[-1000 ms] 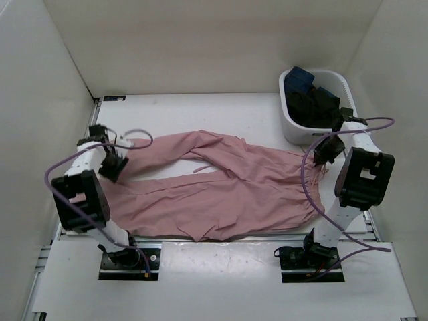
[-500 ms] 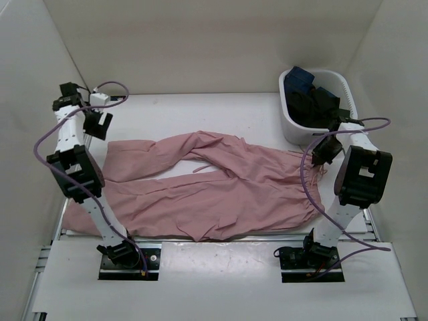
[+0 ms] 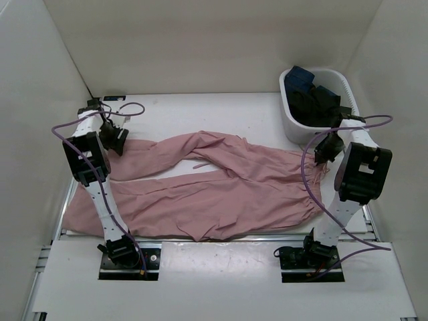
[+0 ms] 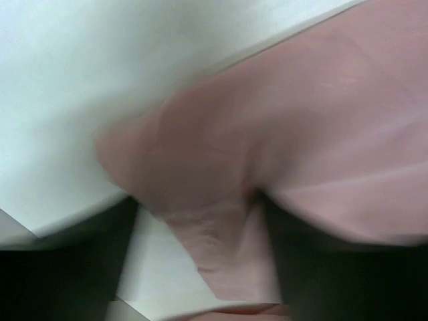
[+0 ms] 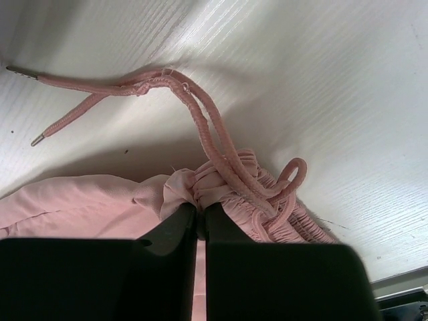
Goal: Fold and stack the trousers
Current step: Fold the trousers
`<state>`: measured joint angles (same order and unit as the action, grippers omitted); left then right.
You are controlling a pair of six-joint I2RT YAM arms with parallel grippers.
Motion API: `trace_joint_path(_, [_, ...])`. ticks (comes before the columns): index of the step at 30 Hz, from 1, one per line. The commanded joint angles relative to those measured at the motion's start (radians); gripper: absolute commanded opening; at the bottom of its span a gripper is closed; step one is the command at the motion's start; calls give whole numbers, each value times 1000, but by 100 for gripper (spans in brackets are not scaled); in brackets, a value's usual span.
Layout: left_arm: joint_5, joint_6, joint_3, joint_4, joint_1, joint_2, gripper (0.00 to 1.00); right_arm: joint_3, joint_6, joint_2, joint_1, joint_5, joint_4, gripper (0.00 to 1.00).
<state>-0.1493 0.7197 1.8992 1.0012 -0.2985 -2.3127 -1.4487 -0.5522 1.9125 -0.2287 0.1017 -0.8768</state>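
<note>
Trousers (image 3: 221, 194) lie spread across the tabletop (image 3: 221, 110): waistband (image 5: 267, 204) at right, both legs running left, far leg twisted.

Step in hand, I'd judge, is the first fold, not yet made, w/ one arm at each end of the far edge.
- **Right gripper** (image 3: 326, 151): jaws pinched tight on the gathered waistband. Drawstring (image 5: 194, 110) trails loose on the tabletop beyond.
- **Left gripper** (image 3: 115, 139): sits at the far leg's cuff. Wrist view is blurred; cloth bunches betw. the fingers, but it's not clamped yet.

Next move prob. needs a sure grip at the cuff, then both ends lifted together & carried over the near leg, edges matched.

Room:
- Open tabletop lies behind the trousers.
- The side wall is close to the left arm.
- White basket (image 3: 287, 127) of dark clothes (image 3: 311, 100) sits just behind the right gripper, so steer clear.
- Near leg's hem lies by the tabletop's near-left edge.
</note>
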Motion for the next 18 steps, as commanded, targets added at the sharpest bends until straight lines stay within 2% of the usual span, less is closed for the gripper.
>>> trace_joint_path(1, [-67, -11, -2, -44, 4, -109, 53, -9, 14, 62, -12, -8, -5, 0])
trace_joint_path(2, [-67, -25, 15, -44, 4, -132, 21, -9, 14, 62, -12, -8, -5, 0])
trace_joint_path(3, [-67, -48, 33, -44, 4, -132, 14, -18, 14, 72, -12, -8, -5, 0])
trace_joint_path(7, [-26, -91, 155, -56, 4, -70, 14, -73, 32, 48, -21, 4, -17, 0])
trace_joint_path(10, [31, -82, 189, -145, 4, 102, 14, -134, 69, -16, -21, 50, -40, 0])
trace_joint_path(13, [68, -54, 179, -162, 4, 268, 14, -145, 81, -105, -32, 50, -54, 0])
trace_joint_path(17, [146, -28, 19, -162, -7, 467, 14, -55, 106, -230, -41, 50, -18, 0])
trace_joint_path(18, [158, -19, -67, -162, -31, 542, 14, -27, 106, -278, -53, 50, -8, 0])
